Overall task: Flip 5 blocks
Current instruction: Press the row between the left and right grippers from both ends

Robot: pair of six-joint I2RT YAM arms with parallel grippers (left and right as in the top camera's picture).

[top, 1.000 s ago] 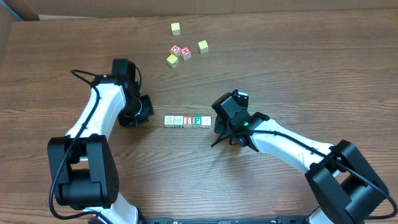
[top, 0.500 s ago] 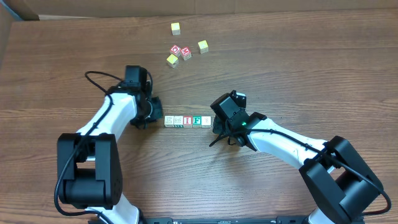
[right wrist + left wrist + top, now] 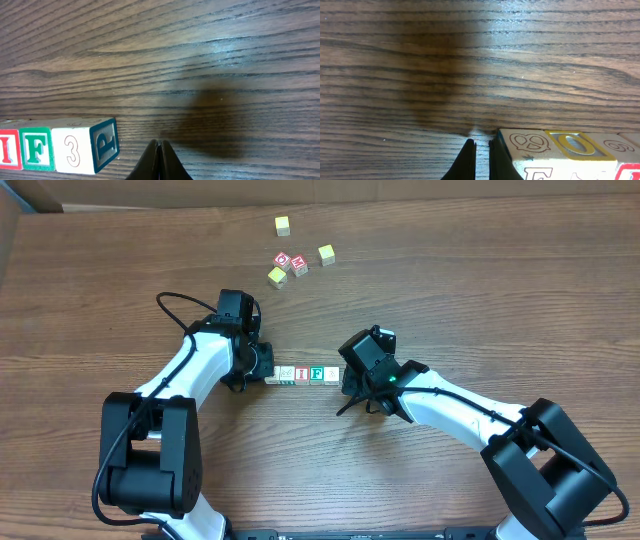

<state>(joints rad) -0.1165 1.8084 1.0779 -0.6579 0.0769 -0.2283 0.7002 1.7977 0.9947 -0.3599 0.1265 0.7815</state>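
Several alphabet blocks [image 3: 302,373] lie in a row at the table's middle, a red "I" and a green "F" [image 3: 317,373] facing up. My left gripper [image 3: 262,368] is shut at the row's left end and covers most of the end block. In the left wrist view its right fingertip [image 3: 498,159] rests against that end block [image 3: 530,145], beside a yellow "O" face [image 3: 572,145]. My right gripper [image 3: 348,384] is shut and holds nothing. It stands just off the row's right end, a small gap from the "3" block [image 3: 85,147].
At the back of the table sits a loose group: yellow-topped cubes [image 3: 283,225], [image 3: 326,254], [image 3: 277,276] and two red-topped cubes [image 3: 283,260], [image 3: 300,267]. Both arms' bases stand at the near edge.
My left gripper has moved a little to the right, from just left of the row to its left end. The right gripper and the row have hardly moved.
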